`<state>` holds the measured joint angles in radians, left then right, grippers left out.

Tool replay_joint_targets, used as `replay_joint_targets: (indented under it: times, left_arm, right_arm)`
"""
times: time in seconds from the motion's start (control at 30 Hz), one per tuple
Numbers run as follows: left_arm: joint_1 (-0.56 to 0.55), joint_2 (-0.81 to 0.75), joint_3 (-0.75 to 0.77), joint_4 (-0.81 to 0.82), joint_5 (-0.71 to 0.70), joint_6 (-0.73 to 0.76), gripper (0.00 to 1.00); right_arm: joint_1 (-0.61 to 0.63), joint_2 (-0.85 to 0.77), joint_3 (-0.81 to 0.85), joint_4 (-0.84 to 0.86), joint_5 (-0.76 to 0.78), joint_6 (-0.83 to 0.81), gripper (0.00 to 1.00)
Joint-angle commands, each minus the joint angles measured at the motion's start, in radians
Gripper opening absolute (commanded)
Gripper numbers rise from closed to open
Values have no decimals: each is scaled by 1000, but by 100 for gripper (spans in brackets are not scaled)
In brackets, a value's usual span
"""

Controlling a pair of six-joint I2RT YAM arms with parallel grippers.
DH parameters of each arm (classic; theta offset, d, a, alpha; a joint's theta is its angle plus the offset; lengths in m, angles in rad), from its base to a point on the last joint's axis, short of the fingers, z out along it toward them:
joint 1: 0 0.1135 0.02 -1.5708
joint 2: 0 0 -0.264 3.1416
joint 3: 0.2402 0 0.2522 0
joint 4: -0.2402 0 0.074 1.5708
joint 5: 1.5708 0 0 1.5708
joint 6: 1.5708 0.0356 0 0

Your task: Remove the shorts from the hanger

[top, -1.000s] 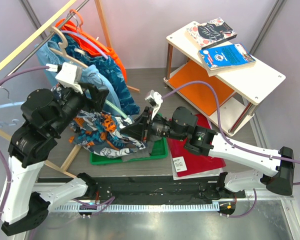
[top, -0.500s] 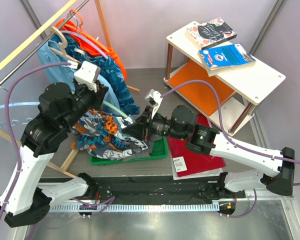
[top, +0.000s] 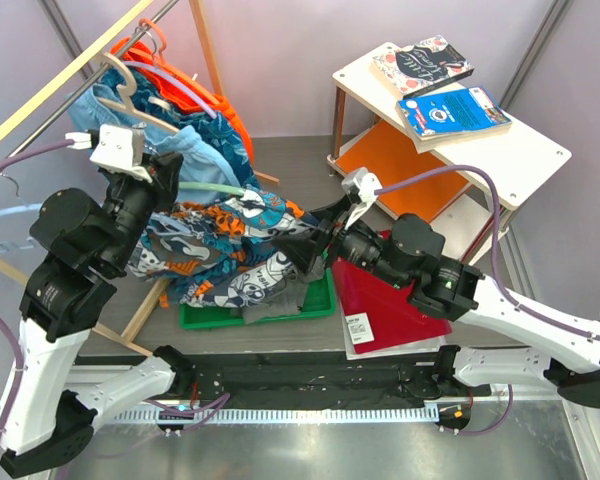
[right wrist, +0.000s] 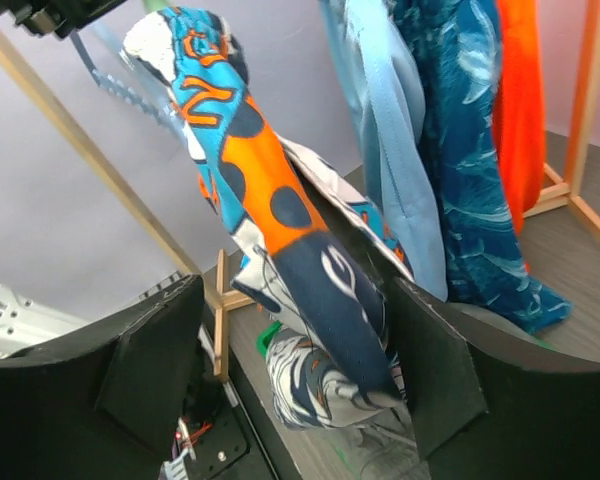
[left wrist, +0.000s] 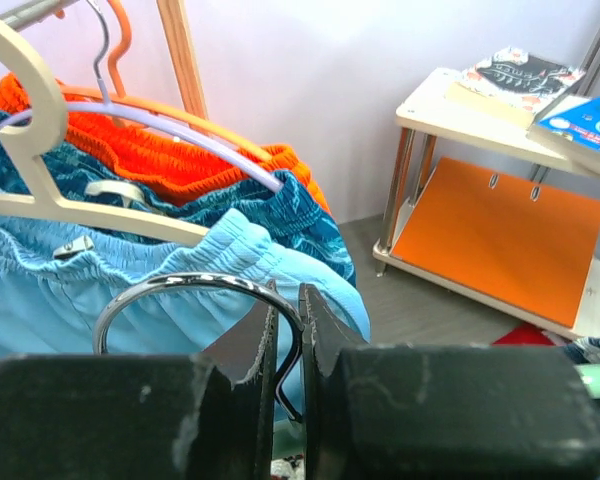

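Hanging from a mint-green hanger (top: 212,188), the floral shorts (top: 230,250) are bunched at the left middle of the table, between the two arms. Their lower folds are spread down onto the green tray (top: 322,300). A piece of grey cloth (top: 280,306) is seen in that tray, just under the printed hem.

The hanger's metal hook (left wrist: 180,283) is pinched by the left gripper (left wrist: 288,335). In the left wrist view the wire is caught between fingers drawn almost together, with only a thin slit left.

The right gripper (right wrist: 295,355) is held wide. In its wrist view the printed cloth is seen passing down through the gap without being clamped. It is apart from the left finger; whether the right finger is brushed by it cannot be told.

Behind the left gripper, on the wooden rack (left wrist: 180,50), light-blue shorts (left wrist: 100,290), a dark-blue patterned garment (left wrist: 310,215) and an orange one (left wrist: 180,160) are hung. A cream hanger (left wrist: 40,120) is seen among them.

Just right of the tray a red cloth (top: 380,300) is laid flat, partly under the right arm. At the far right a white side table (top: 520,160) with an orange folder on its lower shelf is placed, and two books (top: 450,110) are laid on its top.
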<state>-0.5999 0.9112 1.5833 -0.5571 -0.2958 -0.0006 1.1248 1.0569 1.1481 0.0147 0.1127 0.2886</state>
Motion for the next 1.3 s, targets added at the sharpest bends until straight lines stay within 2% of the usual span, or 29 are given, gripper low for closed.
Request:
replay_joint_targets:
  times: [0.0, 0.17, 0.37, 0.43, 0.53, 0.7, 0.9, 1.03, 1.17, 1.27]
  left_arm:
    - [-1, -20, -22, 161, 7, -44, 0]
    - [-1, -21, -28, 158, -11, -48, 0]
    - [-1, -26, -23, 152, 6, -47, 0]
    - [-1, -20, -22, 125, 35, -42, 0]
    - [-1, -9, 6, 65, 105, -23, 0]
    - [-1, -31, -29, 16, 93, 36, 0]
    - [-1, -40, -48, 19, 89, 42, 0]
    - [-1, -44, -51, 14, 93, 39, 0]
    - [-1, -49, -63, 10, 84, 39, 0]
    - [-1, -55, -74, 11, 81, 39, 0]
  right_arm:
    - [4, -5, 89, -68, 105, -29, 83]
    - [6, 58, 177, -215, 163, -85, 86]
    - [7, 23, 170, -193, 194, -101, 86]
    - [6, 37, 240, -275, 256, -171, 86]
    - [6, 61, 335, -366, 344, -245, 93]
    - [6, 93, 404, -355, 179, -249, 95]
    - [6, 209, 478, -331, 71, -181, 74]
    - [6, 238, 490, -291, 54, -161, 53]
    - [6, 245, 487, -279, 44, -152, 54]
    - [6, 235, 478, -268, 22, -137, 64]
